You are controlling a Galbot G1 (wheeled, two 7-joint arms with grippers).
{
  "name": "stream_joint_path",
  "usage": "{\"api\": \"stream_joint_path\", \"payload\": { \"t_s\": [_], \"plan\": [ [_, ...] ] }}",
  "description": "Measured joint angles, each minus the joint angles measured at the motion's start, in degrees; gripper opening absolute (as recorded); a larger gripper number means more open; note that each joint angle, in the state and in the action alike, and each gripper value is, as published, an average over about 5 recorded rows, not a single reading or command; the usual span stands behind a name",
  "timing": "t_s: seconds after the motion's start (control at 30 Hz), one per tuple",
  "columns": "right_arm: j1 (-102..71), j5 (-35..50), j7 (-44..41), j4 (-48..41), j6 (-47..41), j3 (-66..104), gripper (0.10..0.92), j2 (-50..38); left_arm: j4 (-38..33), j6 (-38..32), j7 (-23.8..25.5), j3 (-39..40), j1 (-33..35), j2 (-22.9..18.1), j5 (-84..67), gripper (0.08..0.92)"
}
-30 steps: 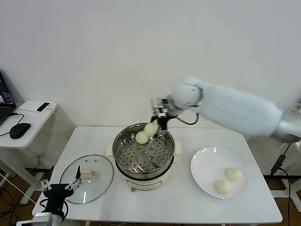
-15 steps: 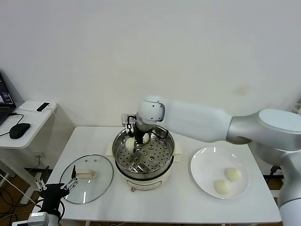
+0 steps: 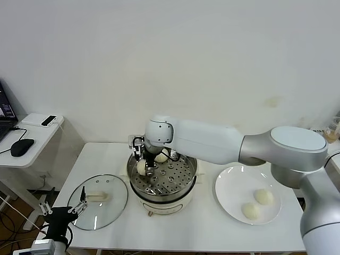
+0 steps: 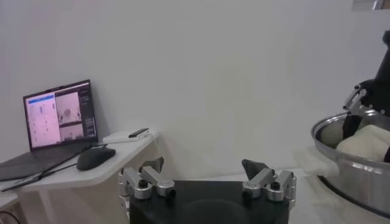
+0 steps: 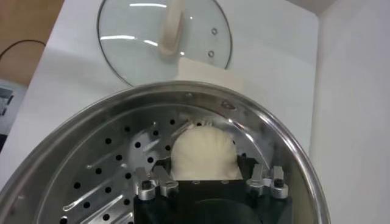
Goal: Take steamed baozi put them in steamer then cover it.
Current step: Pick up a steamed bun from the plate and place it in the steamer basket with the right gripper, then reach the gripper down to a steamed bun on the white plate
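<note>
My right gripper (image 3: pixel 144 166) reaches down inside the steamer (image 3: pixel 166 200), close to its left wall. Its fingers stand open on either side of a cream-white baozi (image 5: pixel 204 152) that rests on the perforated tray; the same gripper (image 5: pixel 204 165) and bun fill the right wrist view. A second baozi (image 3: pixel 161 157) lies at the back of the tray. Two more baozi (image 3: pixel 264 196) (image 3: pixel 251 211) sit on the white plate (image 3: pixel 232 179). The glass cover (image 3: pixel 98 204) lies flat on the table, left of the steamer. Beside it, at the table's front left corner, my left gripper (image 3: pixel 66 213) waits open and empty.
A low side table (image 3: pixel 37 133) at the far left carries a laptop (image 4: pixel 58 115), a mouse (image 3: pixel 21 146) and a small black device (image 3: pixel 49 120). The wall stands close behind the white table (image 3: pixel 202 228).
My right arm has swung left across the steamer and lowered the baozi onto the tray by the left wall. Its fingers have kept their width around the bun. The left arm has barely shifted.
</note>
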Motion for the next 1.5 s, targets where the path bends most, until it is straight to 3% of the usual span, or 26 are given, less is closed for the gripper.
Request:
{"api": "stream_joint_path", "payload": {
  "t_s": [0.1,0.5,1.0,1.5],
  "plan": [
    [0.58,0.18,-0.42,0.32,0.32,0.21,0.814,-0.41,0.06,0.0,0.03,0.26,-0.11,0.04,0.01,0.823],
    [6.86,-0.86,-5.61,7.17,3.98,0.33,0.823,-8.25,-0.15,0.36,0.28,1.04,-0.68,0.72,0.03,0.823],
    [10.53,-10.77,-15.98,21.86,14.58,0.19,0.823,-35.19,-1.18,1.0,0.49,2.89,-0.82,1.63,0.13,0.823],
    [0.58,-23.86,-17.64,31.75,20.66,-0.16,0.823,-57.31,-0.56,1.04,0.55,3.62,-1.12,1.07,0.42,0.823]
  ]
}}
